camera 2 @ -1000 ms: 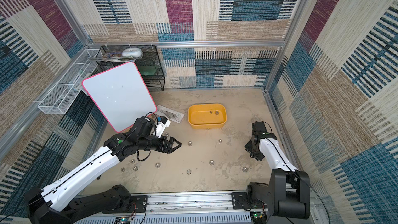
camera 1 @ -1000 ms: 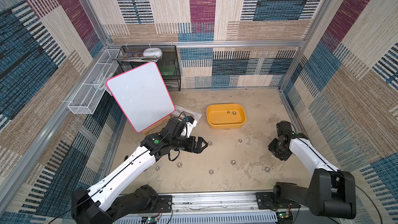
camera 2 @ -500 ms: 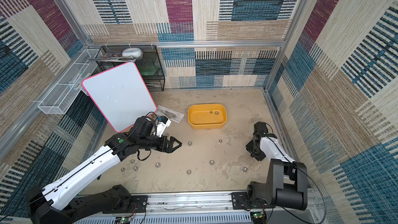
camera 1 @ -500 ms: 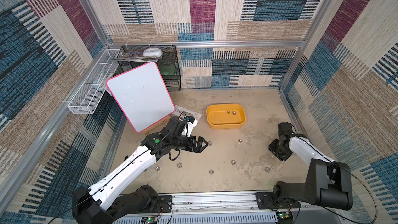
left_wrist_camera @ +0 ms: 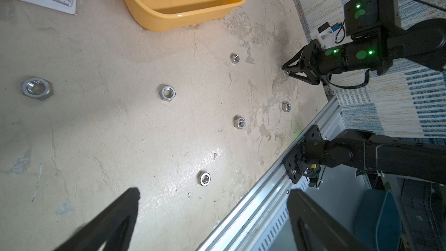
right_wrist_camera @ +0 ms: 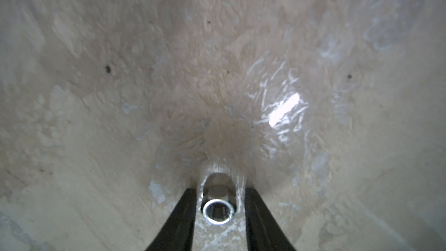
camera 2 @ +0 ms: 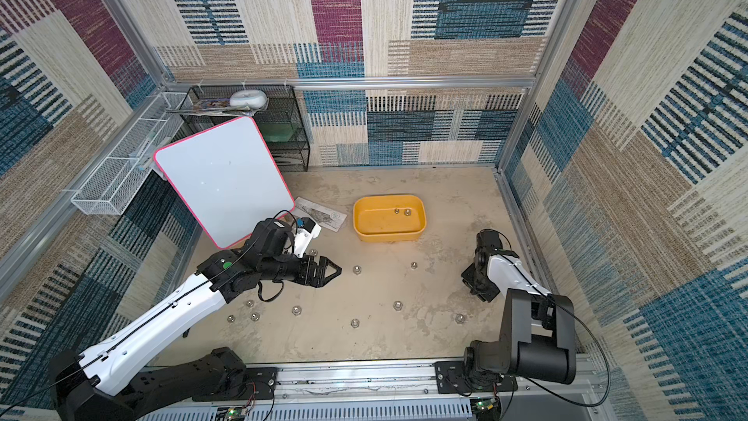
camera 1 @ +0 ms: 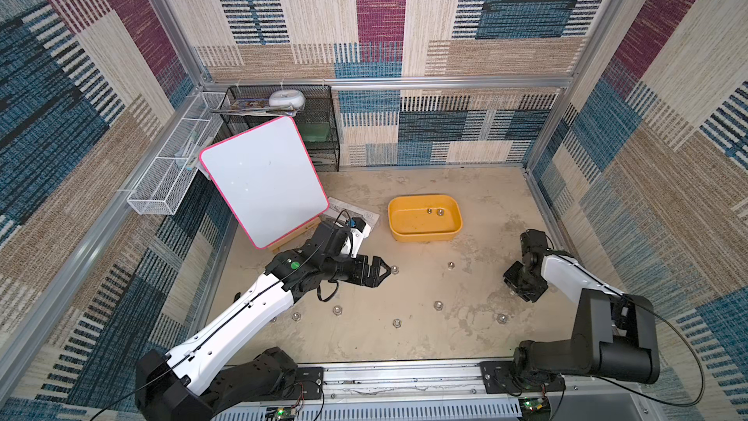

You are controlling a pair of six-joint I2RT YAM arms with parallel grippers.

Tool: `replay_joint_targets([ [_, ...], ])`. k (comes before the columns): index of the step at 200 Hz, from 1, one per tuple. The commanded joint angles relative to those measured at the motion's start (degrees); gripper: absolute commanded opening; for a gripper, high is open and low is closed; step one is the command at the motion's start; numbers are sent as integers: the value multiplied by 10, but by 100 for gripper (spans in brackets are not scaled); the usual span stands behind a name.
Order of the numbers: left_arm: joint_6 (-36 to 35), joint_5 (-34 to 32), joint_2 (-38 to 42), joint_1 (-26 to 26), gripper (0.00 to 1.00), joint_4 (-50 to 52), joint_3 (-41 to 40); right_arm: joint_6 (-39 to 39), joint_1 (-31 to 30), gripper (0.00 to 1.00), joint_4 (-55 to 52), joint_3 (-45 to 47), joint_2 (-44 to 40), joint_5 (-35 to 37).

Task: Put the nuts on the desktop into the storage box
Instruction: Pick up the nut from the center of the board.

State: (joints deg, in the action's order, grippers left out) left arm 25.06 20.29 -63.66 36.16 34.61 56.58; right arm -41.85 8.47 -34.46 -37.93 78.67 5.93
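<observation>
1. The left gripper (camera 1: 381, 272) is held over the desktop (camera 1: 425, 342), left of the middle, with its fingers (left_wrist_camera: 125, 204) spread wide apart.
2. A hex nut (camera 1: 394, 270) is seen lying just beyond the tips of that gripper in both top views.
3. The right gripper (left_wrist_camera: 287, 70) is pointed down at the desktop near the right edge, with its tips at the surface.
4. Its fingers (right_wrist_camera: 183, 213) are set narrow on either side of one nut (right_wrist_camera: 218, 210). A slim strip of desktop is seen on each side of the nut, so no grip is shown.
5. The mustard-yellow storage box (camera 1: 425, 238) is placed toward the back of the desktop, well apart from both grippers. Two nuts (camera 1: 440, 211) are seen inside it, near the far wall.
6. Loose nuts (camera 1: 437, 304) are scattered on the desktop in front of the box, between the two arms.
7. A pink-rimmed whiteboard (camera 1: 263, 180) is propped, tilted, at the back left.
</observation>
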Motion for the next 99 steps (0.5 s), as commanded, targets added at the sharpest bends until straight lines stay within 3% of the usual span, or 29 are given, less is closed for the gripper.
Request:
replay_joint_targets([
  [1, -4, -8, 3, 0, 100, -2, 2, 0, 0, 32, -9, 12, -3, -18],
  [26, -2, -8, 6, 0, 100, -3, 2, 10, 0, 26, -19, 2, -8, -11],
  [99, 12, -28, 30, 0, 100, 13, 2, 58, -23, 25, -46, -87, -27, -35],
])
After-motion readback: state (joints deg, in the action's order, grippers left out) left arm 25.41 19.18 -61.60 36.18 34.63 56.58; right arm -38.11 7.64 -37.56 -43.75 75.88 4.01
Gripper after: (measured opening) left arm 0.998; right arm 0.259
